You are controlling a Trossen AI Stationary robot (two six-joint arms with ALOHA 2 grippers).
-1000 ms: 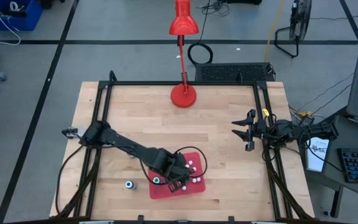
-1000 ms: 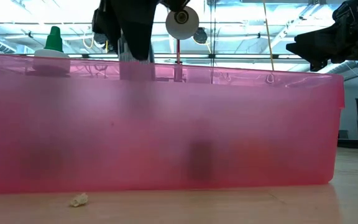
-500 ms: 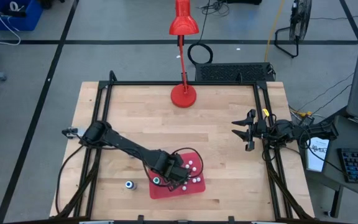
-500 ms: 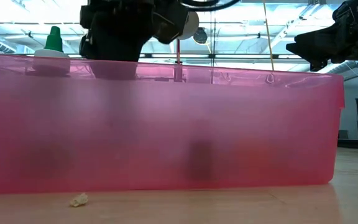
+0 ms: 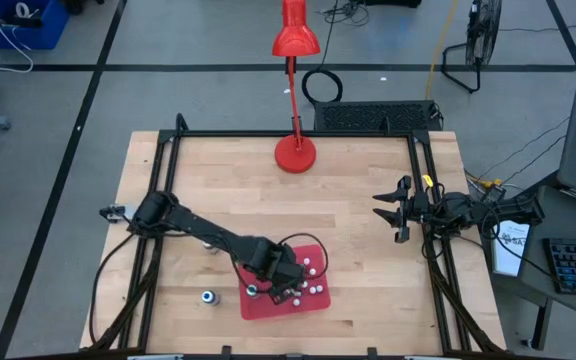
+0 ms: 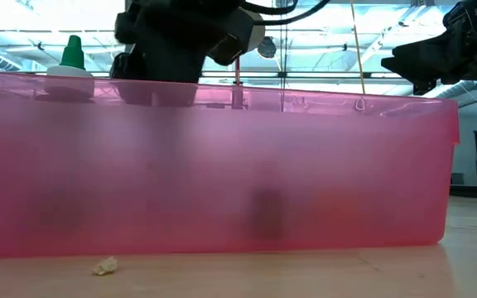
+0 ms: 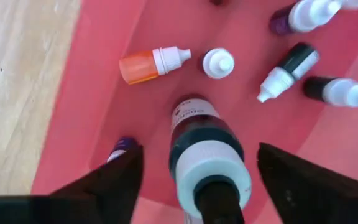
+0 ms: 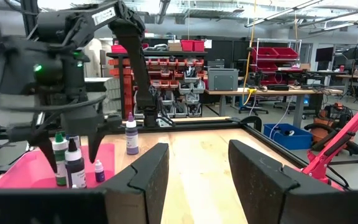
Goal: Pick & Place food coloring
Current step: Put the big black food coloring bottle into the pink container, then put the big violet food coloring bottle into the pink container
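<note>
- Two bottles stand on the table (image 5: 218, 190), left of the red tray (image 5: 313, 305); writing on any label too small to read.
- Left gripper (image 5: 268, 291) is over the tray's left end, fingers (image 7: 114, 180) spread either side of a dark bottle (image 7: 207, 158) standing upright in the tray, not pinching it; 1 second earlier they were narrower.
- Left wrist view: at least 7 food coloring bottles in the tray, 1 orange (image 7: 151, 63).
- 1 red lamp (image 5: 295, 90) at the far edge.
- Right gripper (image 5: 393, 213) hovers by the right rail, fingers parted, holding nothing, unmoved.
</note>
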